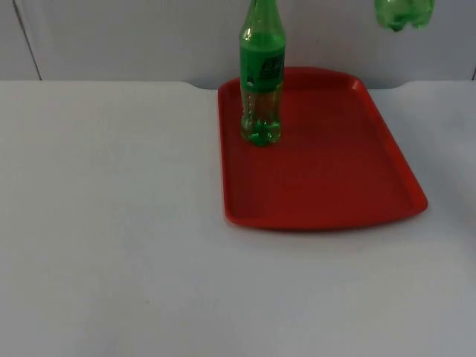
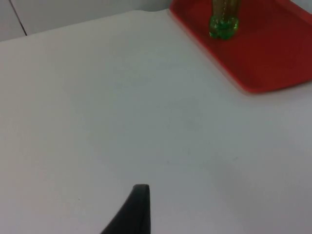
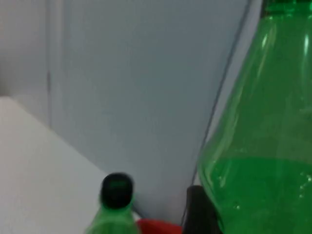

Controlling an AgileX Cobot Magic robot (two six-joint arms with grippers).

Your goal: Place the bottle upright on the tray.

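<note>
One green bottle [image 1: 261, 74] stands upright on the red tray [image 1: 335, 171], near its back left corner. Its base [image 2: 224, 27] and its dark cap [image 3: 117, 187] also show in the wrist views. A second green bottle [image 1: 404, 13] hangs in the air above the tray's back right corner. It looms large in the right wrist view [image 3: 263, 146], where my right gripper's black fingertip [image 3: 197, 209] presses against its side. My left gripper [image 2: 139, 209] hovers over bare table left of the tray and waits.
The white table [image 1: 111, 223] stretches left of and in front of the tray. A grey partition wall [image 1: 134, 37] closes off the back edge right behind the tray.
</note>
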